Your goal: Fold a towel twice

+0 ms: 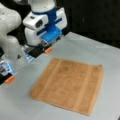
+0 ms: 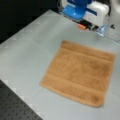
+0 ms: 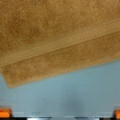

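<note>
in a front view the gripper (image 1: pixel 27 65) is seen at the left, raised above the grey table (image 1: pixel 75 45), its orange-tipped fingers (image 1: pixel 10 79) spread wide and holding nothing. to the right the towel (image 1: pixel 68 83) is laid flat and unfolded (two paler bands are visible). in the wrist view the towel's (image 3: pixel 57 37) near edge is seen apart from the fingertips (image 3: pixel 5 112).

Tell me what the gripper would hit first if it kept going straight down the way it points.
Probably the bare table, just short of the towel edge. The gripper hangs open above it, holding nothing, though depth is unclear.
</note>
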